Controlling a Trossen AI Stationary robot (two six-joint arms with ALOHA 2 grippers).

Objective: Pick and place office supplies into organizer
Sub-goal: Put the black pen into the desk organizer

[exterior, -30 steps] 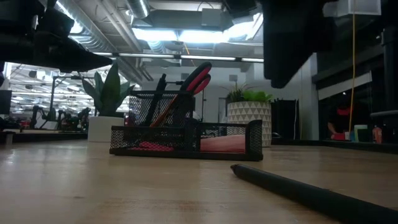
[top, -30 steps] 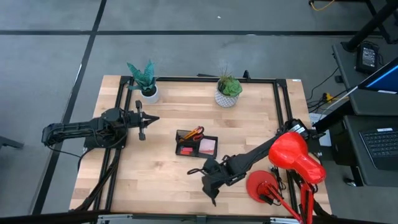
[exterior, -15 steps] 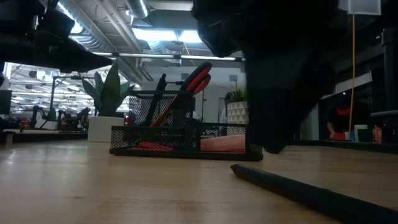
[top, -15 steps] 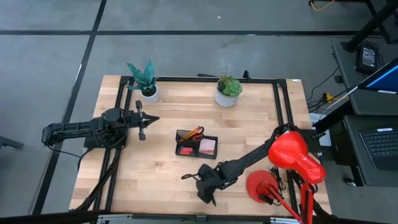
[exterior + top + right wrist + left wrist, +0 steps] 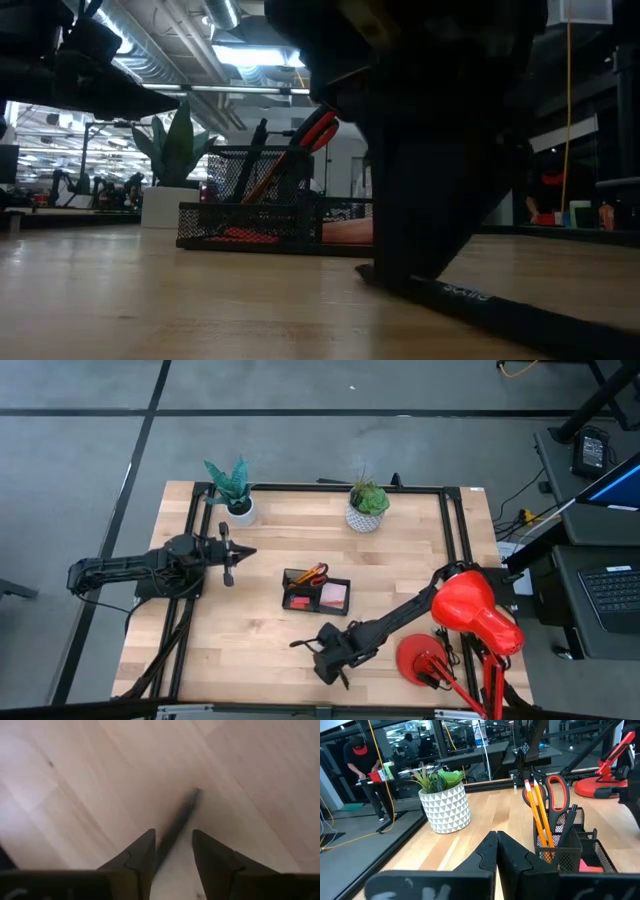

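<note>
A dark slim pen [image 5: 184,815] lies flat on the wooden table near its front edge, also seen in the low view [image 5: 480,298]. My right gripper [image 5: 172,836] points steeply down over it, open, with one finger on each side of the pen's near part [image 5: 325,652]. The black mesh organizer [image 5: 300,601] stands at the table's middle. It holds red-handled scissors [image 5: 558,790], orange pencils [image 5: 538,810] and a pink sticky-note block [image 5: 334,594]. My left gripper [image 5: 246,550] waits shut at the table's left, pointing level toward the right.
Two potted plants in white pots [image 5: 238,510] [image 5: 365,515] stand along the far edge. A red lamp [image 5: 470,610] and its base [image 5: 420,660] sit at the front right beside my right arm. Bare wood lies left of the pen and in front of the organizer.
My right gripper has come down toward the table and a little toward its left edge, ending with its fingers astride the pen. The pen has shifted slightly.
</note>
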